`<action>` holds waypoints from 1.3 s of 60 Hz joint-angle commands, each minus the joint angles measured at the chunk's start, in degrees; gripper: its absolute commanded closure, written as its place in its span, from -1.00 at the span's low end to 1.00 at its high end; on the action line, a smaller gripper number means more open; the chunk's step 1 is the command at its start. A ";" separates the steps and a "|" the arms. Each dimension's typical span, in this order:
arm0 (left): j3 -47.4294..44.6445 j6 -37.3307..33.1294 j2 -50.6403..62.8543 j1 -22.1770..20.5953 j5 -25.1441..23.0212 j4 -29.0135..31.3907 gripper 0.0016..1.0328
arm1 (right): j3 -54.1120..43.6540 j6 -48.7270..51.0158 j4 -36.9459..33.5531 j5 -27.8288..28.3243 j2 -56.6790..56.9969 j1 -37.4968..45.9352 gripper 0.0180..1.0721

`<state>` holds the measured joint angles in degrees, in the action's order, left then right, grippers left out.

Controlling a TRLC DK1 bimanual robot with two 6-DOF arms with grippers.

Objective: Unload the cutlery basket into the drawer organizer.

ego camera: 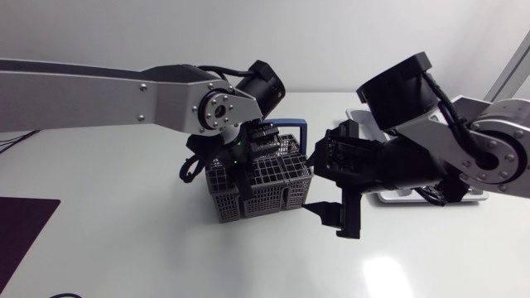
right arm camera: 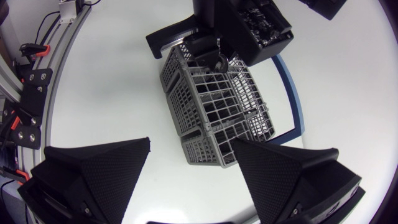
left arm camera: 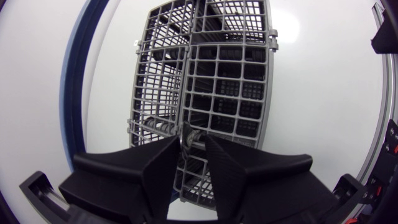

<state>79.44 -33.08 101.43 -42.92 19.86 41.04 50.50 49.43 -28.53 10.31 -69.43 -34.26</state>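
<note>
A grey wire cutlery basket (ego camera: 267,180) with a blue handle (ego camera: 291,126) stands mid-table. My left gripper (ego camera: 248,159) points down into its near-left compartment. In the left wrist view the gripper (left arm camera: 193,142) has its fingers drawn close around the metal end of a cutlery piece (left arm camera: 188,134) standing in the basket (left arm camera: 230,81), with a slight gap still showing, so it is open. My right gripper (ego camera: 339,213) hangs wide open just right of the basket, holding nothing. Its wrist view looks down on the basket (right arm camera: 217,109) and the left gripper (right arm camera: 214,53). The pale drawer organizer (ego camera: 396,197) lies mostly hidden under my right arm.
A dark mat (ego camera: 21,236) lies at the table's front left corner. Bare white tabletop runs along the front and left of the basket. My two grippers stand close together, the left over the basket's left part, the right just right of the basket.
</note>
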 commanded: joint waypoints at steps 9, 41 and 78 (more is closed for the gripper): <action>0.28 -1.28 0.70 0.55 0.18 -0.34 0.56 | -1.55 -0.74 -0.65 0.42 0.35 0.69 -0.83; 0.98 0.74 -0.27 0.46 -0.52 -2.28 0.92 | -2.69 -0.47 -0.82 0.59 2.19 1.21 -0.83; -2.71 1.09 -6.33 -1.64 -0.52 -3.16 0.92 | -3.30 -0.39 -1.44 0.68 4.48 1.65 -0.83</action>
<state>78.63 -32.77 97.38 -43.72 19.64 38.24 48.73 49.45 -29.08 10.70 -65.73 -32.88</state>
